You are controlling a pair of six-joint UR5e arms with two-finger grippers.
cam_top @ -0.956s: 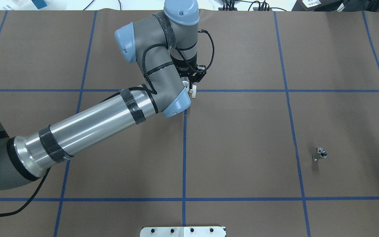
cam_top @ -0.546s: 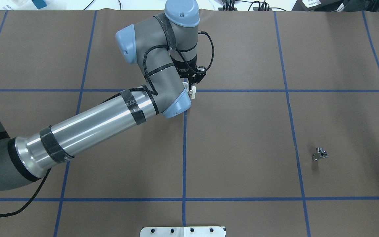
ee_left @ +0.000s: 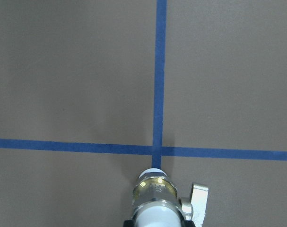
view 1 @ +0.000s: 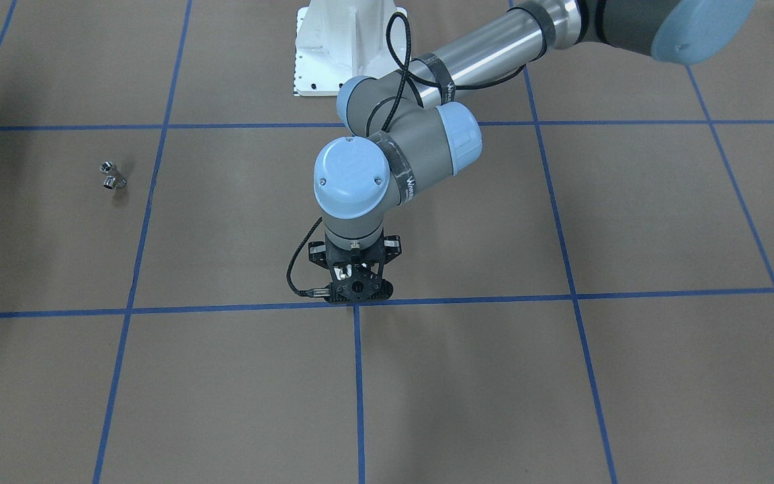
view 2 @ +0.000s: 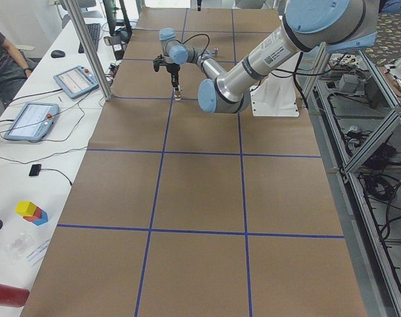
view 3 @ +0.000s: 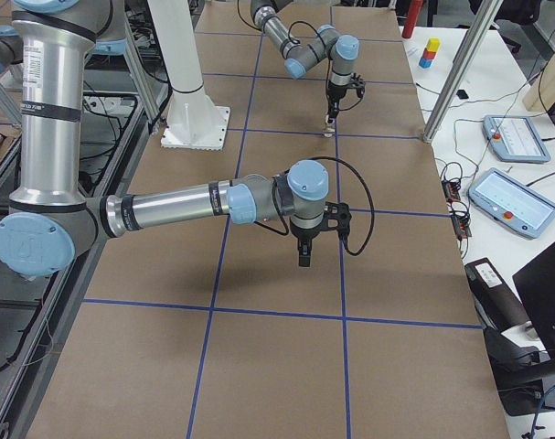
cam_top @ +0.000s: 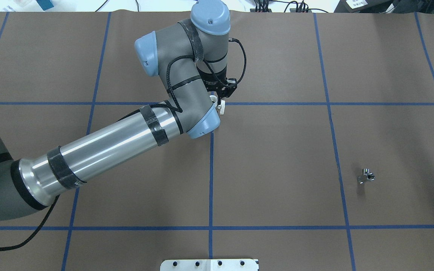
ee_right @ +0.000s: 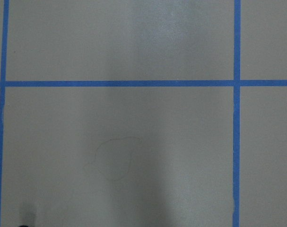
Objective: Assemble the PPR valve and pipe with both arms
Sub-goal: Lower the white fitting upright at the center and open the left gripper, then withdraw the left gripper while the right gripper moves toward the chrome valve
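My left gripper (cam_top: 219, 101) is shut on the PPR valve (cam_top: 221, 107), brass middle with white ends and a small white handle. It holds the valve over the blue tape crossing at the table's middle. The valve fills the bottom of the left wrist view (ee_left: 155, 194), end pointing down at the crossing. The front view shows this gripper (view 1: 357, 292) from the front. The pipe (cam_top: 365, 177), a tiny silver fitting, lies alone on the right half of the table and also shows in the front view (view 1: 111, 176). My right gripper (view 3: 304, 256) shows only in the exterior right view, hanging above the table; it is open.
The brown table cover is marked with a blue tape grid. The white pedestal base (view 1: 347, 47) stands at the robot's edge. Tablets (view 3: 515, 197) and cables lie on the operators' desk beyond the far edge, beside a metal post (view 3: 460, 64).
The left arm's wrist and elbow have barely moved. The valve stays in the gripper over the same crossing. The pipe has not moved.
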